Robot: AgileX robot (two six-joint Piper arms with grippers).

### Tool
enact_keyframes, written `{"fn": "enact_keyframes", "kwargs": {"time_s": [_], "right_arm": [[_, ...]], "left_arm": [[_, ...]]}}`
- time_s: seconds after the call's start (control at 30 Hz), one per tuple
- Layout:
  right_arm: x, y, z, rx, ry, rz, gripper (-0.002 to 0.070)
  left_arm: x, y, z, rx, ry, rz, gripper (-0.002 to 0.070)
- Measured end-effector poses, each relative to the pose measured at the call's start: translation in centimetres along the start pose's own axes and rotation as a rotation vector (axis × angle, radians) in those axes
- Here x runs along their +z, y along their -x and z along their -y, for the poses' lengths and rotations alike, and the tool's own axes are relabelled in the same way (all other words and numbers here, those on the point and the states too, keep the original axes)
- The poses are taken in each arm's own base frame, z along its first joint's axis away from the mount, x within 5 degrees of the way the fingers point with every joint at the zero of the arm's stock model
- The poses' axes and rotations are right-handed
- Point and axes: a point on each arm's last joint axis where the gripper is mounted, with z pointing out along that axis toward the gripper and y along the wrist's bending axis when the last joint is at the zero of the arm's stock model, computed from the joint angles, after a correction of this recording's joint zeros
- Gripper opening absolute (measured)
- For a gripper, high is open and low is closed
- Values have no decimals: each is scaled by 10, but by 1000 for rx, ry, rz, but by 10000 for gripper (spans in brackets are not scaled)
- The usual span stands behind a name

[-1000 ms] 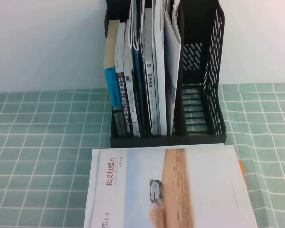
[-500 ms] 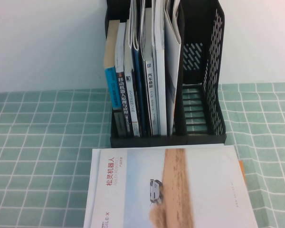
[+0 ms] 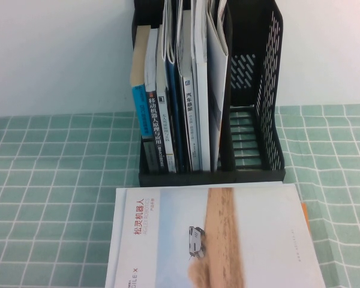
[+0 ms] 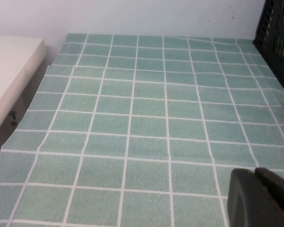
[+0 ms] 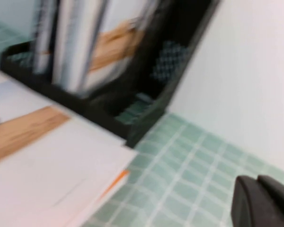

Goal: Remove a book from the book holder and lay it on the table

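Note:
The book (image 3: 222,237), pale cover with a sandy-tan stripe, a tiny white car and a dark red title, lies flat on the table (image 3: 48,198) in front of the book holder (image 3: 255,120). It also shows in the right wrist view (image 5: 42,161). The black book holder stands at the back; its left compartments hold several upright books (image 3: 174,102), its right one is empty. My left gripper (image 4: 262,198) is shut and empty over bare cloth to the holder's left. My right gripper (image 5: 265,203) is shut and empty over the cloth to the book's right. Neither gripper shows in the high view.
A white wall rises behind the table. A pale surface (image 4: 9,75) lies beyond the table's left edge. An orange edge (image 5: 116,182) peeks from under the book's right side. The holder's wall shows in the left wrist view (image 4: 279,33).

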Motion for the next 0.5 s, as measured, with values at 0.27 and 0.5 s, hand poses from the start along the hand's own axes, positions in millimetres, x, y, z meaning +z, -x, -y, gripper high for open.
{"fn": "enact_keyframes", "kwargs": {"time_s": [0.27,0.5], "right_arm": [[13,-28,3,59,-250,5,-2],[21,-59,-1,213,-316,-78,-2]], "left_arm": [[0,0,0,0,0,0,-3],[0,0,0,0,0,-1,-3]]}}
